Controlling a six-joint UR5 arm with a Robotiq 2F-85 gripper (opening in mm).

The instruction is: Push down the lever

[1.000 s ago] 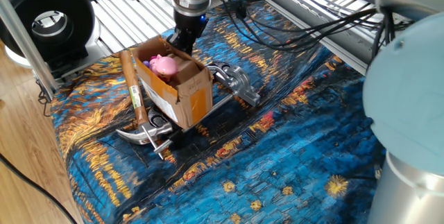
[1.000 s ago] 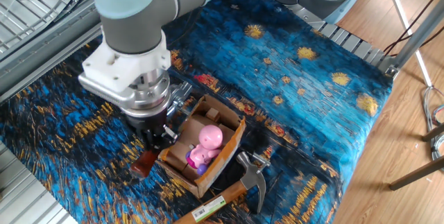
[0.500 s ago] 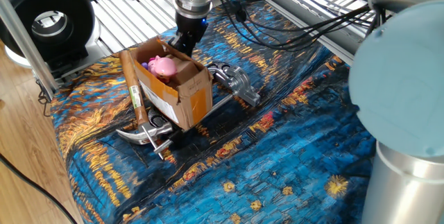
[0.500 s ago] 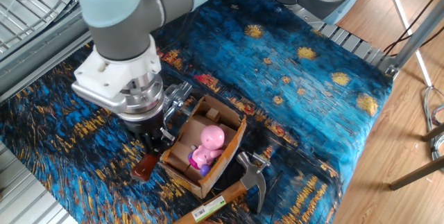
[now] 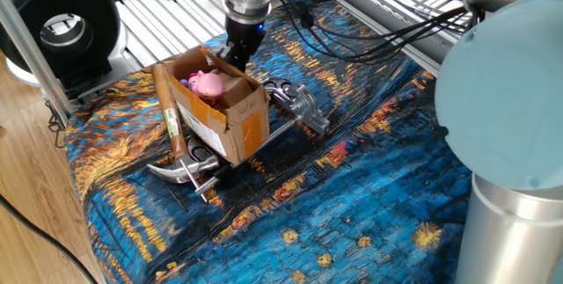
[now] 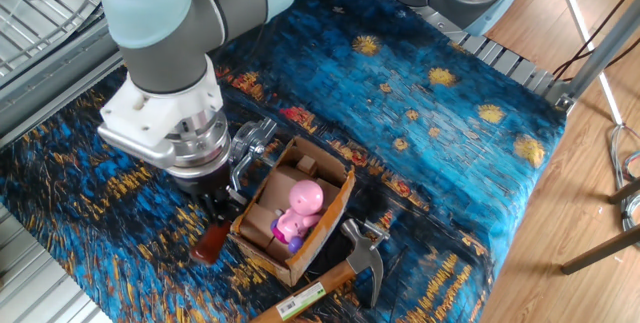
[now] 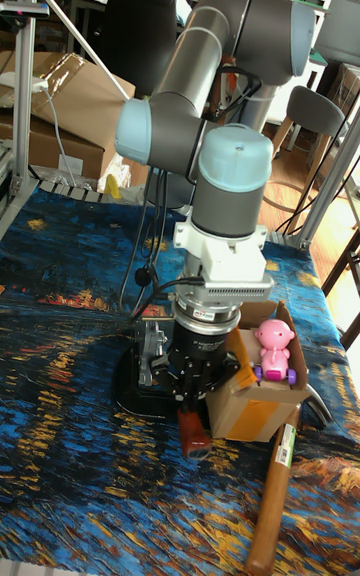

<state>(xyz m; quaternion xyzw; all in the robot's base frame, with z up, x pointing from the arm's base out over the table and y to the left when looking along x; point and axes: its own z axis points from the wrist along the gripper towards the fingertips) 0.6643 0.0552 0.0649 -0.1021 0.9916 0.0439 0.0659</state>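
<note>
Moving slightly down since before, tool (image 6: 214, 206) presses the lever (image 6: 210, 240), its red knob near the bench (image 6: 450, 93); grip state unreadable; push nearly complete.

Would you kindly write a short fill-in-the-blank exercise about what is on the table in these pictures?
1. The pink toy figure sits inside an open ______ box.
2. The lever is tipped with a knob of dark ______ colour.
3. The tool with the wooden handle lying beside the cardboard box is a claw ______.
4. The gripper hangs directly above the knob, next to the box, on the ______ cloth that covers the table.

Missing words: cardboard; red; hammer; blue
</note>
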